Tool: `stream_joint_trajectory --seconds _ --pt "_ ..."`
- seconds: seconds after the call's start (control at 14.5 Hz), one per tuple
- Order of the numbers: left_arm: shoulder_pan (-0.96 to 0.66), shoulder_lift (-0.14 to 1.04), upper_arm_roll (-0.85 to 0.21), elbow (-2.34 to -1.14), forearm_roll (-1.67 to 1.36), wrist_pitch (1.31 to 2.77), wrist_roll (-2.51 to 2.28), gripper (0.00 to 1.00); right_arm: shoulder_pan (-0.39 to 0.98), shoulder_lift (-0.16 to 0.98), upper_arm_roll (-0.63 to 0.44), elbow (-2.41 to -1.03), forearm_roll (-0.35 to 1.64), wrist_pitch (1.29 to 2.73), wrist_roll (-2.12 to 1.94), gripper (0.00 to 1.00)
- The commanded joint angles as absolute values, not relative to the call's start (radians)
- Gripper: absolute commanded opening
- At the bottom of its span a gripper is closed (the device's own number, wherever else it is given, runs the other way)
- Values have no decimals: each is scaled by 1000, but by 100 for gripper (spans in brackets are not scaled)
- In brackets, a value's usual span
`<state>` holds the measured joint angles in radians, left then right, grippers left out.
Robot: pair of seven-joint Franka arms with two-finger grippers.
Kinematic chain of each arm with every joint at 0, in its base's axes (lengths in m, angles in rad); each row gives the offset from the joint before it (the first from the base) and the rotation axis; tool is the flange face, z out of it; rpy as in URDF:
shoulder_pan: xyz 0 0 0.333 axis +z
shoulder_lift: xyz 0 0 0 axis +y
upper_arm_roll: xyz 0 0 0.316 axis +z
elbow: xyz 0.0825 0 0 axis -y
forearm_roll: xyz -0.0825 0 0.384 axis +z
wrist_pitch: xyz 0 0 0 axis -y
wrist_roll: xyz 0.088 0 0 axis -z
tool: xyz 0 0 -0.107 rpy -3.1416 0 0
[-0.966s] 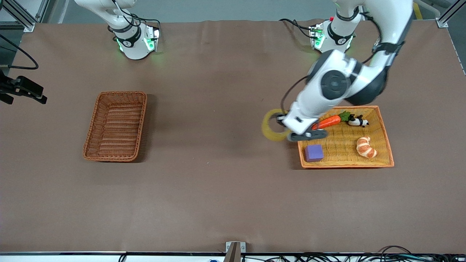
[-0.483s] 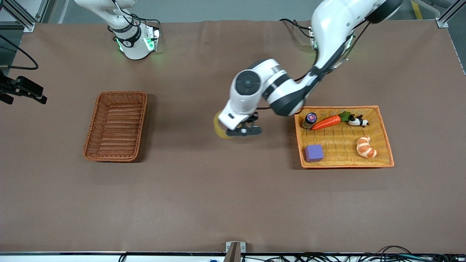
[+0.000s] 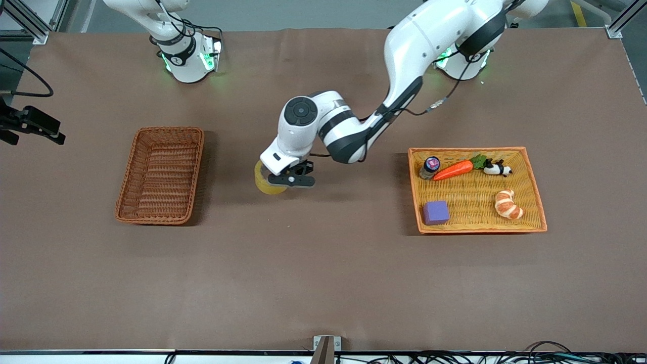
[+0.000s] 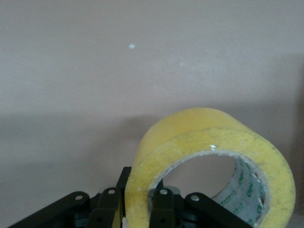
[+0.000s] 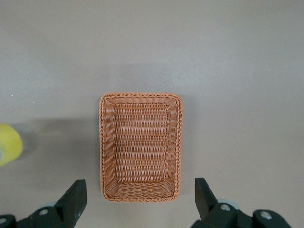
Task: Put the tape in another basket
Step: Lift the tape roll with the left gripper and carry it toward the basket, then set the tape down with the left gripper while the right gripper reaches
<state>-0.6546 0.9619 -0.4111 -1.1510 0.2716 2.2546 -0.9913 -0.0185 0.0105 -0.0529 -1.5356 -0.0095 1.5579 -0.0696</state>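
Front view shows the brown bench [image 3: 323, 283] with two wicker holders well apart. Toward the left arm's end lies the orange-yellow tray [image 3: 536, 202], wide and shallow, holding a purple cube [image 3: 436, 212], a croissant [image 3: 508, 204], a carrot [image 3: 453, 170], a small dark jar [image 3: 430, 167] and a little black-and-white figure [image 3: 497, 169]. Toward the right arm's end sits the basket [image 3: 160, 175], reddish-brown, deep, with sloping sides and a ribbed bottom; the right wrist view looks straight down into it [image 5: 140, 147].

The left arm reaches out from its base over the middle of the bench, between basket and tray. Its gripper [image 3: 289, 180] hangs above bare bench, jaws clamped on the tape [image 3: 267, 183]. In the left wrist view the tape [image 4: 213, 166] is a thick roll of translucent yellow with a wide round hole and a pale inner core bearing green print; the jaws pinch its wall, one finger [image 4: 163, 209] inside the hole, the other outside. The roll is up in the air, held roughly flat, nearer the basket than the tray. It also shows as a yellow patch [image 5: 8, 144] at the edge of the right wrist view.

The right arm waits, its gripper [image 5: 141, 202] high over the basket with jaws spread wide and holding nothing.
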Motion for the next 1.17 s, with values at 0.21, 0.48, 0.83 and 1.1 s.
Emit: stream_joint_trajectory --seconds 0.21,0.48,0.83,1.1 --pt "-663 1037 -379 -1074 258 2209 -983 37 -37 9 -43 -1540 12 1563 -63 100" --pt "-631 973 -380 -1080 253 2085 -982 76 -34 9 -43 -1540 12 1566 -63 100" --pt "-540 763 -382 -1150 265 1887 -968 100 -12 9 -38 -1575 14 1580 -61 100" --pt "-414 539 -390 -1363 259 1882 -957 100 41 11 10 -1675 14 1664 -32 100"
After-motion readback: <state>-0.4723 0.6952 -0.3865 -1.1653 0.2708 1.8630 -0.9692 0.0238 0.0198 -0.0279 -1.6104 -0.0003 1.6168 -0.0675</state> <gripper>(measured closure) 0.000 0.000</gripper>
